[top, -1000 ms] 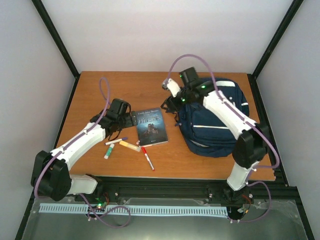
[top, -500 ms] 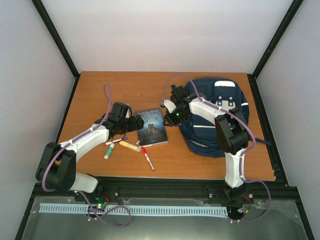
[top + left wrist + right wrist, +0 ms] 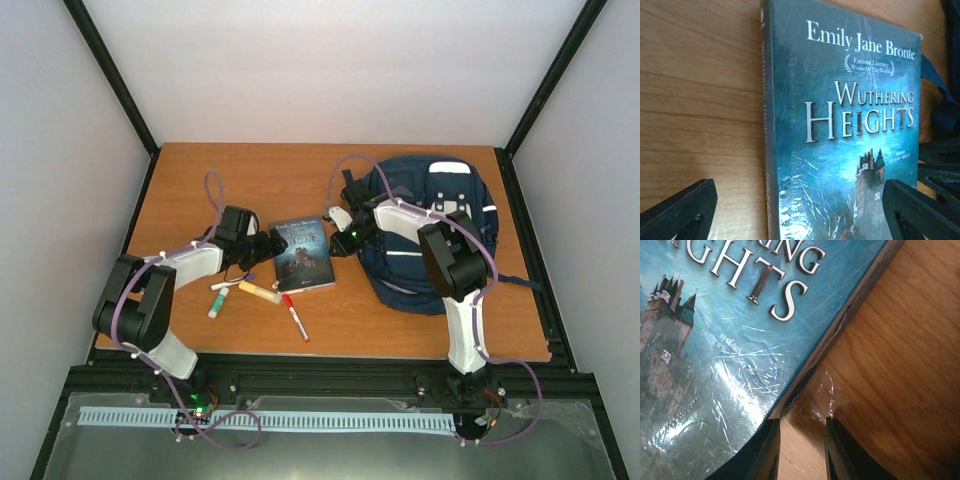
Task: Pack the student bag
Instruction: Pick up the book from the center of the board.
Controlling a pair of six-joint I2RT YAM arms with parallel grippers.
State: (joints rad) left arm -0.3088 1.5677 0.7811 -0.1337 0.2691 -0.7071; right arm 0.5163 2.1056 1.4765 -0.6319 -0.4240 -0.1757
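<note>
The student bag, navy with white stripes, lies at the right of the table. A strap of it shows in the left wrist view. A teal "Wuthering Heights" book lies flat at the centre. My left gripper is wide open at the book's left edge. In the left wrist view one finger is over the table and the other over the cover. My right gripper is low at the middle of the book's right edge. In its view the jaws stand slightly apart, empty, at the book's edge.
Near the left arm lie a white marker with a green cap, a purple pen, a yellow highlighter and a red pen. The wooden table is framed by black rails.
My right arm has come down off the bag to the middle of the book's right edge. My left gripper has moved right, up to the book's left edge.
</note>
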